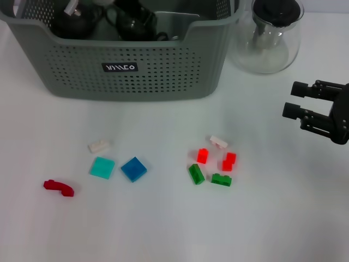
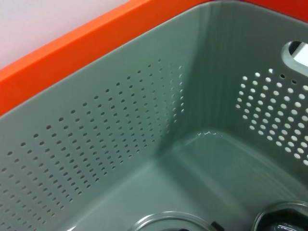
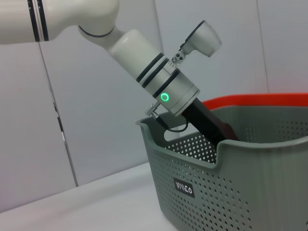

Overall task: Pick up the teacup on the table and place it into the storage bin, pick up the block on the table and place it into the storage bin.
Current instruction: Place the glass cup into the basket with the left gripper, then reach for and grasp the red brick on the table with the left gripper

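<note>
The grey-green storage bin (image 1: 125, 68) stands at the back of the table. My left gripper (image 3: 208, 126) reaches down inside it; only its black body shows over the rim. The left wrist view looks into the storage bin (image 2: 120, 144), where a clear round rim (image 2: 168, 224) and a dark round object (image 2: 284, 216) lie on the floor. No teacup shows on the table. Loose blocks lie in front: a teal one (image 1: 102, 167), a blue one (image 1: 133, 168) and a red and green cluster (image 1: 215, 166). My right gripper (image 1: 292, 100) hovers at the right edge, open and holding nothing.
A clear glass carafe (image 1: 268, 38) with a black lid stands right of the bin. A white block (image 1: 99, 146) and a dark red piece (image 1: 58, 187) lie at the front left. An orange edge (image 2: 72, 53) runs behind the bin.
</note>
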You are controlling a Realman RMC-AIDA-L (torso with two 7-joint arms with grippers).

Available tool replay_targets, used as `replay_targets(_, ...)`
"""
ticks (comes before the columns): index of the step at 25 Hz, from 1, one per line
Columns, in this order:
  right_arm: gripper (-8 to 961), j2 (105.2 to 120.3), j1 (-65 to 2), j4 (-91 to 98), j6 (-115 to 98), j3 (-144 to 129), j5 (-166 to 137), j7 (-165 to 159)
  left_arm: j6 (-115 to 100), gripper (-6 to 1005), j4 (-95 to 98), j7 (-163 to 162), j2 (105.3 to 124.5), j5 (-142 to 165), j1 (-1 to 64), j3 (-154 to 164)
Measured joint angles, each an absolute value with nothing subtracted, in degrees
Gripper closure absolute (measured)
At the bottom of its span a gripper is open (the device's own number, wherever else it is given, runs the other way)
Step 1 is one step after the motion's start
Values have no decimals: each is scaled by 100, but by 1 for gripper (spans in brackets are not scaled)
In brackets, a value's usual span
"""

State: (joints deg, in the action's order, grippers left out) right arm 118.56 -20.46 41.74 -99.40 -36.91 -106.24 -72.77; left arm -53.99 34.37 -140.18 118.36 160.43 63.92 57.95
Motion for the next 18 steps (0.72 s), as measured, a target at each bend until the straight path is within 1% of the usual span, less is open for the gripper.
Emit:
replay_targets(6, 401, 11862, -2030, 4175, -9940, -3691, -10616, -7277, -5417, 836, 3489, -14026, 11844, 16029, 6385, 5762)
replay_targets(8, 401, 11861, -2019, 4175, -9940, -3692, -10608, -7277, -5518, 802, 3720, -14031, 11859, 15906, 6304, 5716)
replay_targets(10, 401, 11857, -2012, 4175, -9940, -3692, -10596, -7277, -5740, 768, 4214, -14019, 11901, 15631, 6099, 5696)
replay_targets(12, 400, 11856, -2007, 4175, -9940, -3692, -10590, -7277, -6121, 734, 5066, -13964, 11943, 15059, 5722, 5685)
replay_targets(15, 400, 11858, -2004, 4175, -9940, -3691, -10589, -7277, -6571, 562, 5964, -13855, 11932, 14217, 5270, 5560)
replay_targets(18, 400, 11862, -2012, 4175, -9940, -3685, -10589, -7277, -7060, 429, 6674, -13271, 11933, 12931, 4723, 5064)
